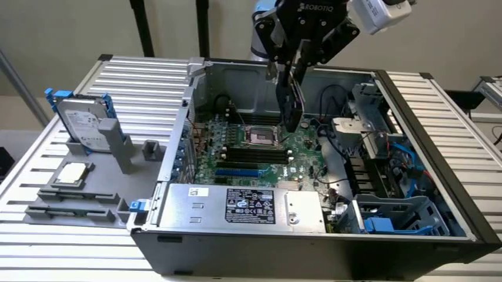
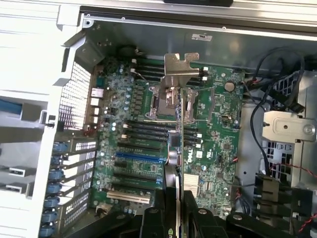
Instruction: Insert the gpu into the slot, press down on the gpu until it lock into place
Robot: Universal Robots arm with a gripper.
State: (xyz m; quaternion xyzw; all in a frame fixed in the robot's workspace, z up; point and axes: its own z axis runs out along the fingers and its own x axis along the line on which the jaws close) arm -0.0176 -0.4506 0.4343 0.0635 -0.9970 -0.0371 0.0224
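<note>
**Figure. Graphics card held above the open computer case.**

- **Card and fingers.** The gripper is clamped on the gpu, one finger on each flat face. The fingers press the card from both sides, and it stands on edge between them. In the exterior view the card hangs straight down from the fingertips, and its lower end is just to the right of the CPU socket. In the wrist view the card is seen edge-on, running across the memory slots and the socket. Its silver end bracket is at the end farthest from the fingers.
- **Slot.** The bright-blue slot lies on the green motherboard, between the memory slots and the power supply. It is bare, and the card is apart from it. In the wrist view the slot lies off to one side of the card's edge.
- **Arm.** The arm comes in from above the computer case, which lies on its side with the panel off. The wrist points down.
- **Writing.** The gripper body reads "ROBOTIQ". White lettering on the motherboard beside the card appears to read "DELL". The print on the power supply's label is too small to read.
- **Other items.** A hard drive stands in a holder on the table, at the exterior view's left.
</note>
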